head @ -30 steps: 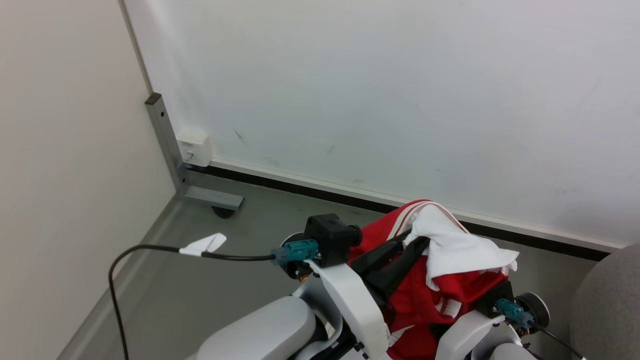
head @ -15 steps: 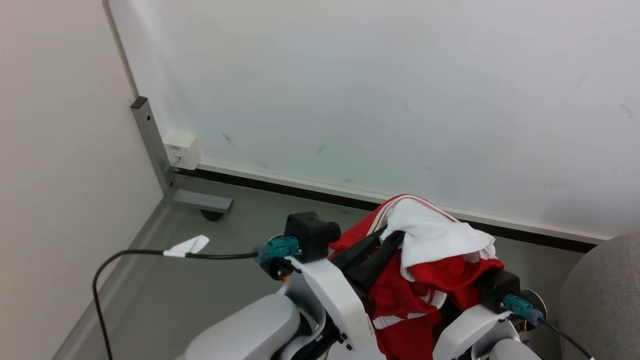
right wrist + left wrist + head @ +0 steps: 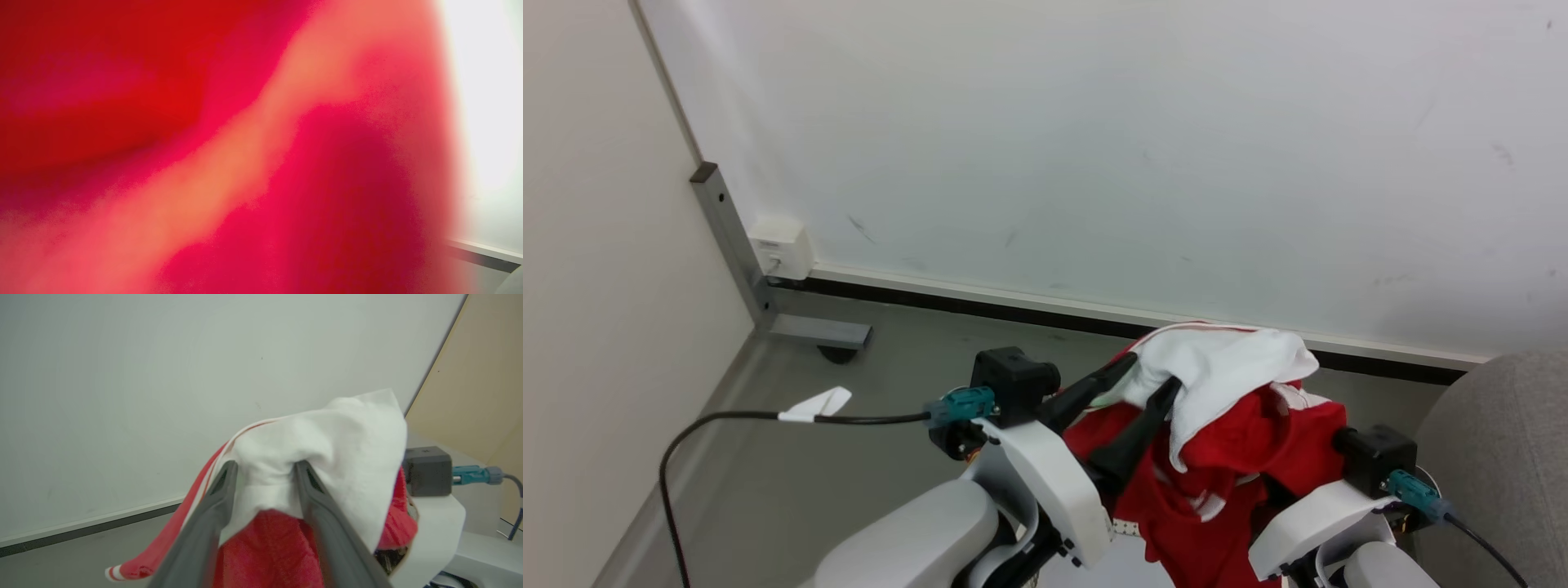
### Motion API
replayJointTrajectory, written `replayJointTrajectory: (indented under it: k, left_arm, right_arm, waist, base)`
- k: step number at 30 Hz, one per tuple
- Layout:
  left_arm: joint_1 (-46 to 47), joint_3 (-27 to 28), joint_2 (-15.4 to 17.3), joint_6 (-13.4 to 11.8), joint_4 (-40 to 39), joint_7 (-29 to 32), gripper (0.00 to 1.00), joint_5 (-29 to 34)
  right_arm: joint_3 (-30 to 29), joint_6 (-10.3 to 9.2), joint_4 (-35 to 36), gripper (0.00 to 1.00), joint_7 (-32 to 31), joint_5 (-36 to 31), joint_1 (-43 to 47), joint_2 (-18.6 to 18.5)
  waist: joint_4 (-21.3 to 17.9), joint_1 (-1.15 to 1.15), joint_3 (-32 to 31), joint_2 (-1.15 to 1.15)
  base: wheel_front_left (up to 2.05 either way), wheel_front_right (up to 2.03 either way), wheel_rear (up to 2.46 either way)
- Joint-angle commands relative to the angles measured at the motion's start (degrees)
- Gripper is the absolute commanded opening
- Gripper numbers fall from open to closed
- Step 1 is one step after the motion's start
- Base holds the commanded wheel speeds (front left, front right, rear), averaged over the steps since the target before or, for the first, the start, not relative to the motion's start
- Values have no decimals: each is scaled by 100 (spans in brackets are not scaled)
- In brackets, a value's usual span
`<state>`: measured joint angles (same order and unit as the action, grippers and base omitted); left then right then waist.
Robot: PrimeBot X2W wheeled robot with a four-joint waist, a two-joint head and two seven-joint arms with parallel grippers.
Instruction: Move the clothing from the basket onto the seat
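The clothing, red with a white panel, hangs bunched in the air between my two arms. Its white part drapes over the tips of my left gripper, whose two dark fingers stand apart. In the left wrist view, white fabric of the clothing sags between and over the spread fingers of the left gripper. My right gripper's fingers are buried in the garment beyond the black wrist block, and red cloth presses against that lens. The grey seat curves in at the lower right. The basket is mostly out of view, with a bit of its rim showing at the bottom of the head view.
A white wall with a dark baseboard runs behind the arms. At the left corner, a metal post with a foot and a white wall box stand. A black cable with a white tag loops over the grey floor.
The left gripper's fingers have spread apart under the white fabric. The head view has turned right, so more of the seat shows, and the bundle sits closer to it.
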<state>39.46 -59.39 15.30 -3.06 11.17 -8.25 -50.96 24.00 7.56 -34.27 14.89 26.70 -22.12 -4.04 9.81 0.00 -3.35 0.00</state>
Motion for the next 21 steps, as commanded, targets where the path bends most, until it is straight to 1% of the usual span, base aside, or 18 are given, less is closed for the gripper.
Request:
replayJointTrajectory:
  k: [1, 8, 11, 16, 21]
  left_arm:
    - [-59, 5, 50, -10, 68, -60, 100, 46]
    - [-181, -19, 139, 29, 255, -212, 100, 81]
    - [-244, -8, 187, 21, 236, -262, 100, 94]
    - [-328, -12, 280, 25, 67, -411, 100, 196]
    - [-377, 7, 342, -29, -169, -524, 100, 283]
  right_arm:
    - [-98, -14, 79, 0, 29, 30, 88, -28]
    - [-622, -14, 476, 0, 29, 88, 223, -100]
    - [-754, -14, 652, 0, 27, 7, 262, -153]
    - [-990, -14, 1008, 0, -56, -144, 416, -268]
    - [-1210, -14, 1541, 0, -261, -336, 627, -259]
  waist:
    - [-84, 0, 36, 0]
    - [-404, 0, 114, 0]
    - [-579, 0, 138, 0]
    - [-957, 0, 173, 0]
    - [-1424, 0, 215, 0]
  base:
    - [0, 0, 0]
    - [0, 0, 0]
    - [0, 0, 0]
    - [0, 0, 0]
    - [0, 0, 0]
